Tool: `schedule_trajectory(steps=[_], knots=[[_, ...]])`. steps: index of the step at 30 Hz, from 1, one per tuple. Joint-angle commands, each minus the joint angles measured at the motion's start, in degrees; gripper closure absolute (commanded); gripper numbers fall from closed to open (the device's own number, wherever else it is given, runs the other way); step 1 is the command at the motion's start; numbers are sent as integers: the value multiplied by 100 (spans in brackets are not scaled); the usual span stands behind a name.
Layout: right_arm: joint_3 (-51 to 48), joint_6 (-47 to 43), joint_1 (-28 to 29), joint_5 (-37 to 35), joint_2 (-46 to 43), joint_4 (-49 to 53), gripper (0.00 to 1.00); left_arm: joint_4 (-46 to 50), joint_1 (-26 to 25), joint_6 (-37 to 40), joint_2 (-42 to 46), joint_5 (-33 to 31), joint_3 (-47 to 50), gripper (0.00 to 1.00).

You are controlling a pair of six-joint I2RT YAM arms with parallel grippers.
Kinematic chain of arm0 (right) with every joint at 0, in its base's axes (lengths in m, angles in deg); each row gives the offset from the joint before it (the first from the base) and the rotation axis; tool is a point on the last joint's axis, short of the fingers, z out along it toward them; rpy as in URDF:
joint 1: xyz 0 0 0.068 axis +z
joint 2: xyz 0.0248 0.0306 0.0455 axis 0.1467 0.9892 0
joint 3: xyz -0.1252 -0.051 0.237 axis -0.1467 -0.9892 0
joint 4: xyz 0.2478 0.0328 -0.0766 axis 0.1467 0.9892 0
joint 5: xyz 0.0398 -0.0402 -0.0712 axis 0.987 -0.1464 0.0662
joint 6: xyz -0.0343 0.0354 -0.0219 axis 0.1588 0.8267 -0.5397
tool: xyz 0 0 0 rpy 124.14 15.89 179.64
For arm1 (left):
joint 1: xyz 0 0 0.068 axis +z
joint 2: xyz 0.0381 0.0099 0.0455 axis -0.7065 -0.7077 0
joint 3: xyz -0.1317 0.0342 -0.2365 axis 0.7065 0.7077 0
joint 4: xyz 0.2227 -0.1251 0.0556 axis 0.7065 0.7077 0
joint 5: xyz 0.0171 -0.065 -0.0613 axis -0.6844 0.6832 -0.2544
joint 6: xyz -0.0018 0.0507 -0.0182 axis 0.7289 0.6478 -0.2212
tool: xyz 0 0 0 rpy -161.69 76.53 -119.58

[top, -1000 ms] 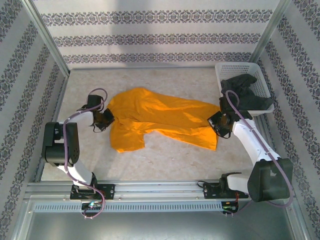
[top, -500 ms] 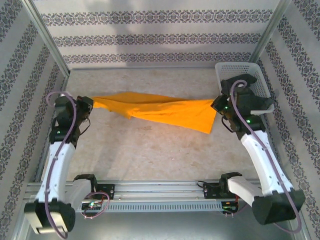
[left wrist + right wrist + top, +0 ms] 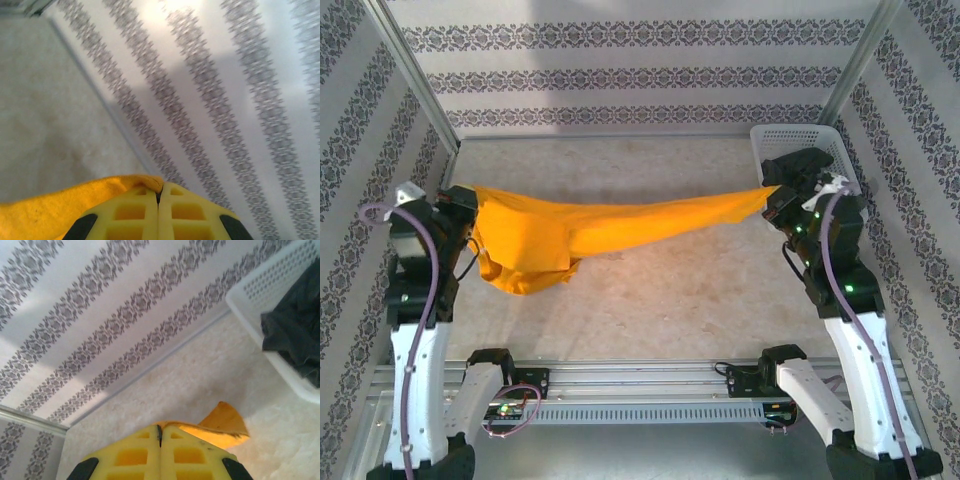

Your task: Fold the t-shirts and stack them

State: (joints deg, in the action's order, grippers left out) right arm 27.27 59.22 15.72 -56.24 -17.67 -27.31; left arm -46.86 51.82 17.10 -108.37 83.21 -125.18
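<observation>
orange shirt (image 3: 600, 228) now up off table (image 3: 670, 310); a second ago it lay crumpled at centre. it hangs stretched from 9 to 3 o'clock between both arms, loose bulk sagging near 9 o'clock end. left gripper (image 3: 470, 203) pinched tight on one edge, right gripper (image 3: 768, 196) pinched tight on opposite corner. both have risen and spread apart. grey shirt (image 3: 295, 335) sits in basket (image 3: 790, 135) at 2 o'clock. likely a shake-out to open cloth. laying flat comes next; no fold made yet, stacking far off.
</observation>
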Motion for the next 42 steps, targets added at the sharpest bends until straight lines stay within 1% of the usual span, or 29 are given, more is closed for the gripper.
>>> schedule_trajectory(steps=[1,4,8,11,12,15,18,21,24,26,29,32,35,37,38,39,40,42], knots=[[-431,379,61,635,726,-483,100,-100,42,-185,-605,538,512,100],[-428,525,88,880,1621,-1251,100,-608,42,7,-1383,809,624,100],[342,421,26,1090,3101,-1903,100,-1269,83,351,-2726,1097,167,100],[1352,498,-140,1317,4142,-2129,100,-1658,168,381,-3776,1356,-582,100],[1814,549,-189,1368,4499,-2119,100,-1698,218,368,-4095,1400,-995,100],[3086,665,-278,1381,5135,-2109,100,-1735,361,283,-4698,1439,-2245,100],[4226,735,-370,1378,5496,-2014,100,-1579,534,193,-5061,1477,-3519,100],[4998,862,-501,1391,5607,-1904,100,-1357,697,145,-5216,1524,-4606,100],[5209,920,-618,1369,5420,-1806,100,-1118,829,84,-5083,1561,-5216,100],[4961,964,-691,1300,5093,-1801,100,-989,892,52,-4825,1508,-5259,100],[4049,951,-755,1099,4300,-1918,100,-823,921,153,-4112,1243,-4879,100],[2811,879,-756,840,3399,-1782,100,-470,921,124,-3251,950,-3869,100],[1271,1011,-676,674,2563,-1662,100,-6,905,-181,-2219,509,-2102,100],[335,1085,-564,661,2125,-1429,100,0,904,-406,-1568,475,-710,100],[-59,1111,-515,703,1986,-1404,100,-46,895,-413,-1363,540,-197,95],[-470,1119,-452,720,1859,-1359,99,-39,886,-424,-1204,648,369,82],[-832,1124,-403,730,1773,-1255,87,-108,886,-387,-1094,796,806,70],[-1356,1087,-382,702,1685,-956,65,51,860,-183,-968,886,1347,52]])
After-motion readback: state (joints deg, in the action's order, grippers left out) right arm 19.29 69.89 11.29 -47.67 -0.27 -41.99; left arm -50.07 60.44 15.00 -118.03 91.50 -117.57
